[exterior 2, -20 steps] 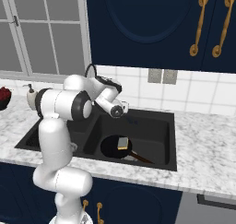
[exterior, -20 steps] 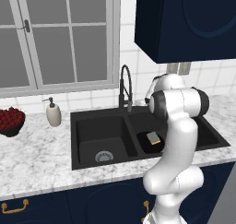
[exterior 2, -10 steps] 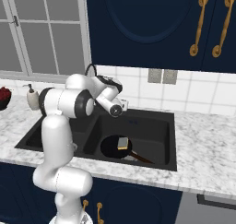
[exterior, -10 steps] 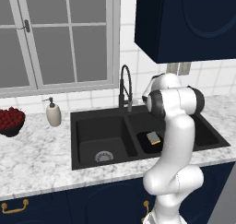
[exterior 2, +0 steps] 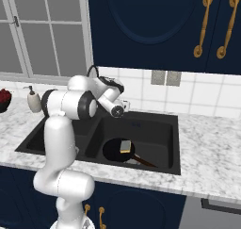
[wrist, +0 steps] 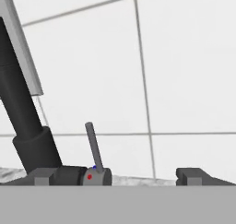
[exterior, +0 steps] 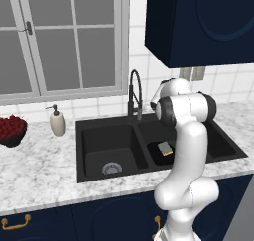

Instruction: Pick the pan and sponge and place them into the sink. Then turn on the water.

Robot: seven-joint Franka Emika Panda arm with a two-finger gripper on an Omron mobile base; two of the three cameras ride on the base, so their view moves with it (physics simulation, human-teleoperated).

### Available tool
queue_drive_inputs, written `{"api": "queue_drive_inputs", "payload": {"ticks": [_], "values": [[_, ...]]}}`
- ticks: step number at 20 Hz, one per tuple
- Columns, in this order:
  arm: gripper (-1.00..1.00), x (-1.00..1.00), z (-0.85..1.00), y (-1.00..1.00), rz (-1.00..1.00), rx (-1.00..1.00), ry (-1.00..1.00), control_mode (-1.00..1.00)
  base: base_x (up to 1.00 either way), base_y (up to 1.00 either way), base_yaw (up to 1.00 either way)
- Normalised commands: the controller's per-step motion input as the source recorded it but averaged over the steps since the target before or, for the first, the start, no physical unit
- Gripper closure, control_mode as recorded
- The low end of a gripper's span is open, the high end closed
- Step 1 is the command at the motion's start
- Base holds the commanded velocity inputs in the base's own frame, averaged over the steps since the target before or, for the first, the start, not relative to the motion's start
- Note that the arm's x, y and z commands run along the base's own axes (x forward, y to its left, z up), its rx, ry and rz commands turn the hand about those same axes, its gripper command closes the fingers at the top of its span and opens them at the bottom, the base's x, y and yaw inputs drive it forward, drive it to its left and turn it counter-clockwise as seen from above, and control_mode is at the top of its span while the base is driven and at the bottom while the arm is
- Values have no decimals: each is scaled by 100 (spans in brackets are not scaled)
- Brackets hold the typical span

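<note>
With the pan (exterior 2: 117, 150) and the sponge (exterior 2: 125, 146) on top of it already down in the right basin of the sink (exterior 2: 155, 163), only the water step looks left. The gripper (wrist: 117, 176) is spread wide and holds nothing, its left fingertip just beside the faucet's base. The thin lever handle (wrist: 93, 145) stands upright between the tips, probably lined up for a push. Behind is the black faucet (exterior: 134, 93) and white tile wall (wrist: 184, 71); no stream visible.
</note>
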Motion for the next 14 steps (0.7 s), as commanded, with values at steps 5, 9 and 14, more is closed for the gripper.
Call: {"api": "queue_drive_inputs", "payload": {"ticks": [5,9,14], "values": [[-100,0,0,16,0,0,0,-100,0,0,0],[-100,5,0,1,0,0,0,-100,0,0,0],[-100,15,0,0,0,0,0,-100,0,0,0]]}}
